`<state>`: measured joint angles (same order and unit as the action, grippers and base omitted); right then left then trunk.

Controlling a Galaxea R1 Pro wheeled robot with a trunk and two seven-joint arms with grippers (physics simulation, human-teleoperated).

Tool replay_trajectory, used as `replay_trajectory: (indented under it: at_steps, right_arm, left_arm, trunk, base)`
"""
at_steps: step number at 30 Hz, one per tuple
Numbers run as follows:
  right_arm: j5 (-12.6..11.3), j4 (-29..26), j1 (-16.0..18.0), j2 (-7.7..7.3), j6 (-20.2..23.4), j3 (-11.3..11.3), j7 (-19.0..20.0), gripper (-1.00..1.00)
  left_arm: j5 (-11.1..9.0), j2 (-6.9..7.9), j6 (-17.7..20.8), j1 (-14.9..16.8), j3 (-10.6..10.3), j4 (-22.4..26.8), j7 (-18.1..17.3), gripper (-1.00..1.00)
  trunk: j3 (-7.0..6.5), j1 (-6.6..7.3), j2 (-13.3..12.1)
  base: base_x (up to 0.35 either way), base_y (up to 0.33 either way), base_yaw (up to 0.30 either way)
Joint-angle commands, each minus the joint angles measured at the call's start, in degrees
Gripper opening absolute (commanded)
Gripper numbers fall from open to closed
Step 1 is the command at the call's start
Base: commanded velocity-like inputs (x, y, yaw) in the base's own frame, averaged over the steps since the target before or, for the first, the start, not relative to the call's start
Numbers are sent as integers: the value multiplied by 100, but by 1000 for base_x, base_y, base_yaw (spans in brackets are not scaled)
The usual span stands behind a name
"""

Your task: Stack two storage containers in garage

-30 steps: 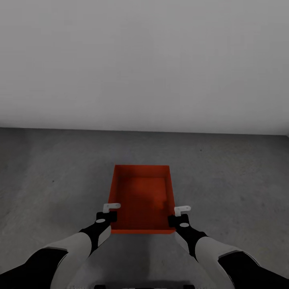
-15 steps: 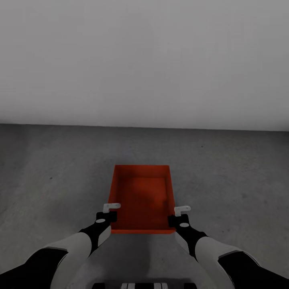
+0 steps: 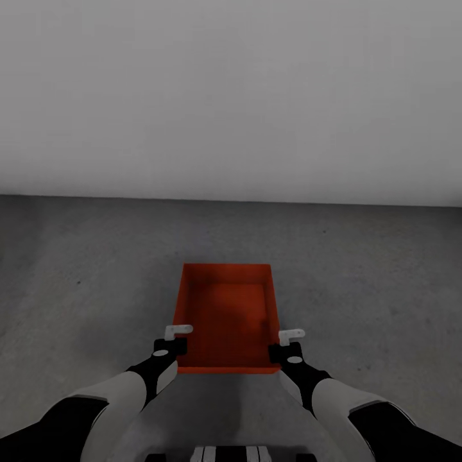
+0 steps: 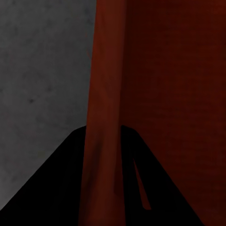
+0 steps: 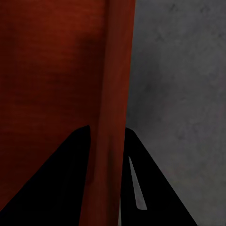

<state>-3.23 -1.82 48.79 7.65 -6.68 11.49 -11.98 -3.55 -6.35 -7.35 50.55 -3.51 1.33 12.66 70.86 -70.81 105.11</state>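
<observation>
The view has sunk closer to the floor (image 3: 77, 301) (camera and cargo), while the left gripper (image 3: 172, 340) and right gripper (image 3: 290, 343) each pinch a side wall of the storage container (image 3: 226, 314), which could tilt if one slips.

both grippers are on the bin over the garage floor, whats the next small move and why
Probably lower the storage container straight down: the left gripper and right gripper clamp its side walls, and the bare concrete floor lies beneath.
</observation>
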Motion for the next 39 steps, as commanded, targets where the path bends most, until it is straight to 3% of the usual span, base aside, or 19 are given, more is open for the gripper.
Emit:
replay_trajectory:
  at_steps: [1, 3, 4, 5, 7, 15, 24, 34, 39]
  right_arm:
    - [-152, 33, 0, -1, -9, -15, -50, -100]
    - [-152, 33, -1, -1, -9, -15, -50, -100]
    - [-68, 39, 7, 4, -51, 51, -53, -100]
    - [6, 46, 7, 6, -67, 26, -43, -100]
    - [148, 56, 7, 8, -114, -113, -36, -100]
    - [640, 111, 6, 9, -42, -624, -8, -100]
    - [1283, 173, 7, 4, -169, -1364, 2, -100]
    - [1963, 173, 5, 8, -98, -2093, 9, -100]
    - [2249, 173, 4, 8, -91, -2353, 11, -100]
  left_arm:
    - [-6, -24, -111, 7, 179, 17, 114, -100]
    - [-6, -24, -111, 7, 180, 17, 114, -100]
    - [-70, -15, -57, -2, -5, 24, 60, -100]
    - [-120, -13, -78, -2, -64, 42, 56, -100]
    - [-148, -12, -120, -2, -168, 39, 52, -100]
    - [-248, 1, -59, -2, -250, -19, 56, -100]
    - [-339, 2, -41, -2, -430, 56, 55, -100]
    - [-583, 7, 68, -2, -705, 91, 69, -100]
    - [-737, 3, 26, -2, -847, 62, 70, -100]
  trunk:
    - [21, -22, 43]
    - [57, -66, 123]
    - [57, -65, 122]
    - [57, -65, 122]
    - [57, -65, 122]
    - [57, -65, 122]
    - [57, -65, 122]
    - [57, -65, 122]
    - [57, -65, 122]
  base:
    - [0, 0, 0]
    - [0, 0, 0]
    - [0, 0, 0]
    - [0, 0, 0]
    - [0, 0, 0]
    - [0, 0, 0]
    - [0, 0, 0]
    - [0, 0, 0]
    - [0, 0, 0]
